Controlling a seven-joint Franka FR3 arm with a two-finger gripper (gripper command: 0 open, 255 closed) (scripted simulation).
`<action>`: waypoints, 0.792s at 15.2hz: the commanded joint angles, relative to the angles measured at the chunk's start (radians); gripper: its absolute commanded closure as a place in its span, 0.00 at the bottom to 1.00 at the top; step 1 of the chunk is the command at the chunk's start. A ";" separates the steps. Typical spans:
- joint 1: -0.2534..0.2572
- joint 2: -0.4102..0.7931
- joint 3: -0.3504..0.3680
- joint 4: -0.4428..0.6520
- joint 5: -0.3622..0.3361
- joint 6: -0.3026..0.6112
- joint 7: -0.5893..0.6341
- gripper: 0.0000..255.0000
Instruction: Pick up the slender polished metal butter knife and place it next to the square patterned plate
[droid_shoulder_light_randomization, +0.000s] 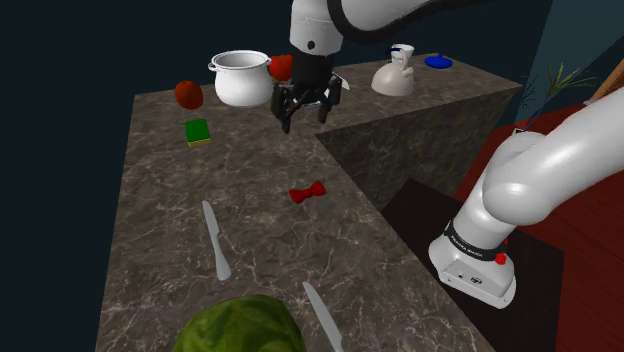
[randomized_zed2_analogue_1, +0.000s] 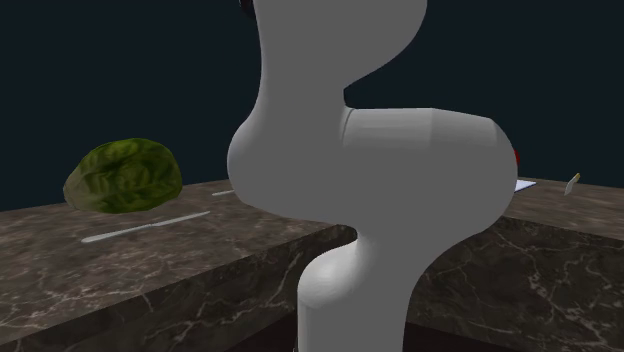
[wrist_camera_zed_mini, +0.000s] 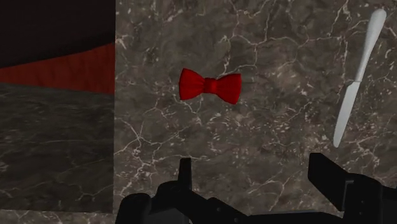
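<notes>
The white arm (droid_shoulder_light_randomization: 540, 180) is seen rising from its base (droid_shoulder_light_randomization: 475, 265) at the shoulder view's lower right. It is bent up past the top edge and seen again at the top centre, where the wrist is turned straight down. The black gripper (droid_shoulder_light_randomization: 305, 120) is carried at its end and pointed downward. In the wrist view the fingers (wrist_camera_zed_mini: 327, 178) are held well apart, with nothing clasped between them. In the second exterior view the thick, curved white links are seen close up.
</notes>
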 joint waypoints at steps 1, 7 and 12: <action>-0.003 0.068 0.045 0.023 -0.008 0.035 0.055 0.00; -0.010 0.282 0.170 0.129 -0.079 0.101 0.238 0.00; 0.008 0.495 0.244 0.251 -0.202 0.130 0.414 0.00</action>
